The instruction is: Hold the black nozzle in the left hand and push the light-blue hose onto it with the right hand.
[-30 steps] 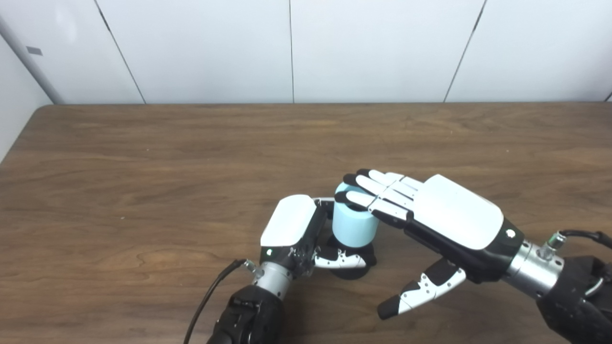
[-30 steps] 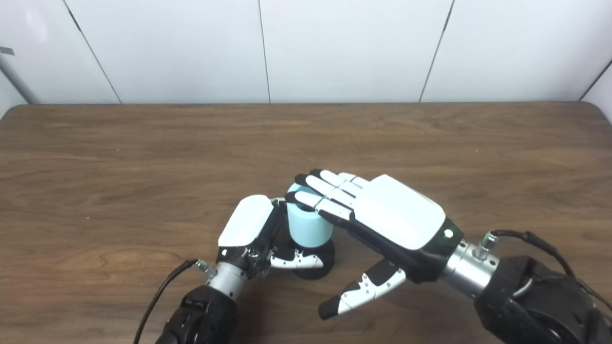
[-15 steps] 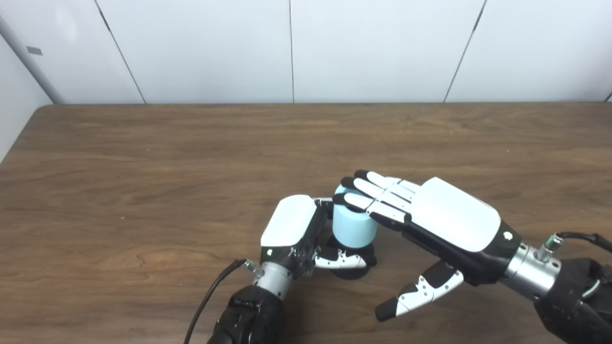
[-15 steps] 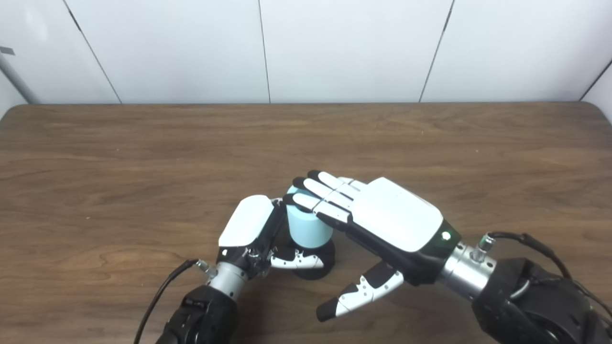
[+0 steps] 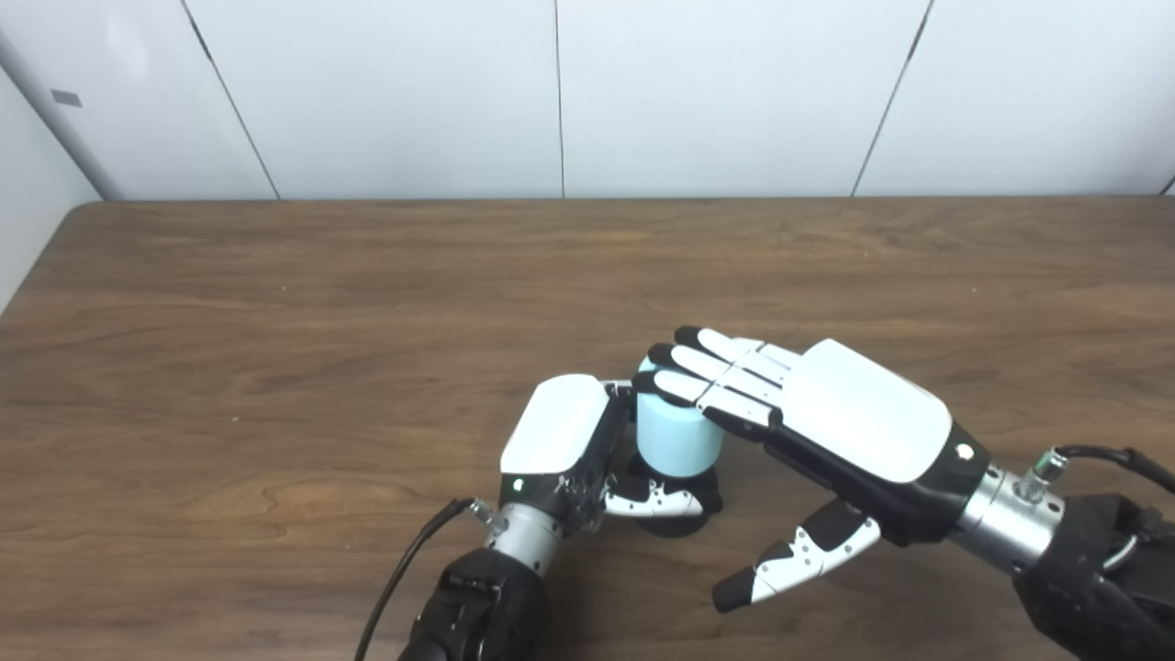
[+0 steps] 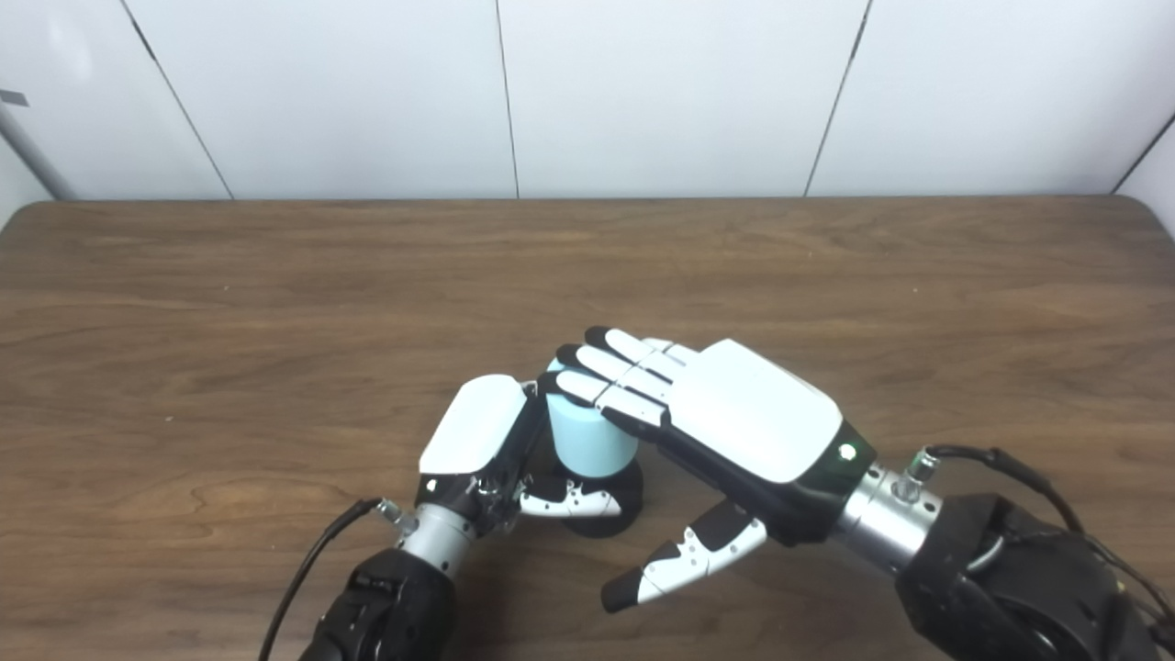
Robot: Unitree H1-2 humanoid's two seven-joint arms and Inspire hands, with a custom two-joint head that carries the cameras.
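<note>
Wood-grain table [image 5: 275,303] spreads under both our arms. Near its front middle, our left hand [image 5: 560,441] is wrapped around the black nozzle [image 5: 675,521], thumb across its front, holding it upright on the tabletop. Just beside that hand, the light-blue hose [image 5: 677,431] stands on top of the nozzle as a short upright cylinder. Our right hand [image 5: 826,422] lies flat over it, fingers [image 5: 707,367] straight and resting on the hose's top rim, thumb hanging free below, grasping nothing.
</note>
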